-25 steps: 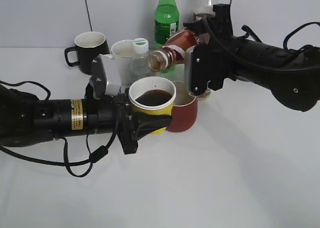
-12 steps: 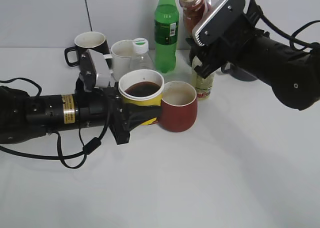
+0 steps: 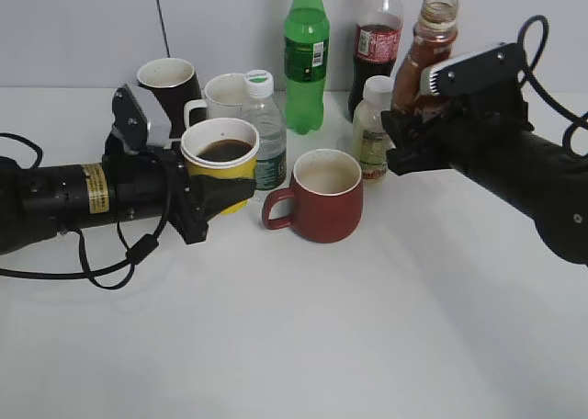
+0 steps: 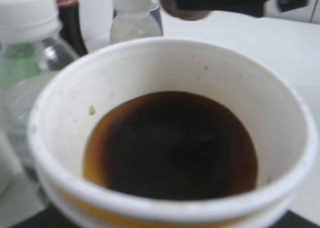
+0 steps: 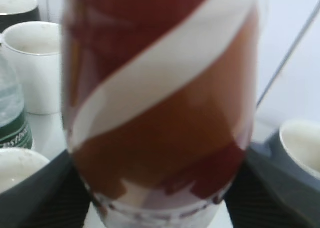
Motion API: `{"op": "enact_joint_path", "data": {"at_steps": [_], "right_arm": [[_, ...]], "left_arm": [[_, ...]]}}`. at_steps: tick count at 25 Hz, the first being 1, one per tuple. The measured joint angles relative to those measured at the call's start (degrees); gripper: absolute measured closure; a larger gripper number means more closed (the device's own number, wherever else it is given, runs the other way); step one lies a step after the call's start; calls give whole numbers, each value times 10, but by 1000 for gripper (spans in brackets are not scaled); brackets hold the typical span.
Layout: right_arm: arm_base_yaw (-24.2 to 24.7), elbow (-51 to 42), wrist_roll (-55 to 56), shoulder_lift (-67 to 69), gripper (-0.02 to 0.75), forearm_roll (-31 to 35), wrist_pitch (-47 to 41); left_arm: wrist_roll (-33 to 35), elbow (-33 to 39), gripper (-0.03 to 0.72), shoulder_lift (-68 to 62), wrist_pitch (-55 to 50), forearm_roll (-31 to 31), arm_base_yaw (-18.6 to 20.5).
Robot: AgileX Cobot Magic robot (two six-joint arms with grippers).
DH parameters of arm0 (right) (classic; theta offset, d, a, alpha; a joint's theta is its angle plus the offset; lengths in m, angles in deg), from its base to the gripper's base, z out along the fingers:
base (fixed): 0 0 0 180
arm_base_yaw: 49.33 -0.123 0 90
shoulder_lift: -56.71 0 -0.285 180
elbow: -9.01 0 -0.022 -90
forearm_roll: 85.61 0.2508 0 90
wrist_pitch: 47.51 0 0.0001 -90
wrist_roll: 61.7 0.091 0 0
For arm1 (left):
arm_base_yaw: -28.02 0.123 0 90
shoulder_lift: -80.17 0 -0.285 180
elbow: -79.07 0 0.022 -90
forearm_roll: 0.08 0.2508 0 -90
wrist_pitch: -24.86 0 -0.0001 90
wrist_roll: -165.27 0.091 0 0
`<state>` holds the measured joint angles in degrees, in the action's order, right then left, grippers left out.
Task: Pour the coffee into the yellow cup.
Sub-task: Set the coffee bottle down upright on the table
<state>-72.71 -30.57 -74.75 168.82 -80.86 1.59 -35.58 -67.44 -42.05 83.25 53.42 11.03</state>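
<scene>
The yellow cup (image 3: 220, 154) holds dark coffee (image 3: 224, 150) and sits in my left gripper (image 3: 223, 191), which is shut on it at the left of the table. In the left wrist view the cup (image 4: 170, 138) fills the frame, with the coffee (image 4: 172, 145) covering its bottom. My right gripper (image 3: 407, 143) is shut on the brown coffee bottle (image 3: 424, 47), which stands upright at the back right with its open neck up. In the right wrist view the bottle (image 5: 160, 98) with its white swoosh fills the frame between the dark fingers (image 5: 45, 193).
A dark red mug (image 3: 323, 197) stands mid-table. Behind are a black mug (image 3: 166, 84), a white mug (image 3: 223, 97), a water bottle (image 3: 264, 130), a green bottle (image 3: 306, 56), a cola bottle (image 3: 378, 38) and a small pale bottle (image 3: 373, 130). Another mug (image 5: 300, 148) is near the right gripper.
The right gripper swung the bottle from tilted over the cup to upright and moved right. The left gripper drew the cup with coffee back to the left, away from the red mug.
</scene>
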Motion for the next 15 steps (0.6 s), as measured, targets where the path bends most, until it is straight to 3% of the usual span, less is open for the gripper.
{"op": "enact_joint_path", "data": {"at_steps": [11, 15], "right_arm": [[16, -70, 51, 46, 216, 6, 81], [16, -71, 58, 63, 216, 6, 98]], "left_arm": [[2, 0, 340, -19, -37, -94, 11], [43, 0, 340, -41, -38, -116, 11]]}}
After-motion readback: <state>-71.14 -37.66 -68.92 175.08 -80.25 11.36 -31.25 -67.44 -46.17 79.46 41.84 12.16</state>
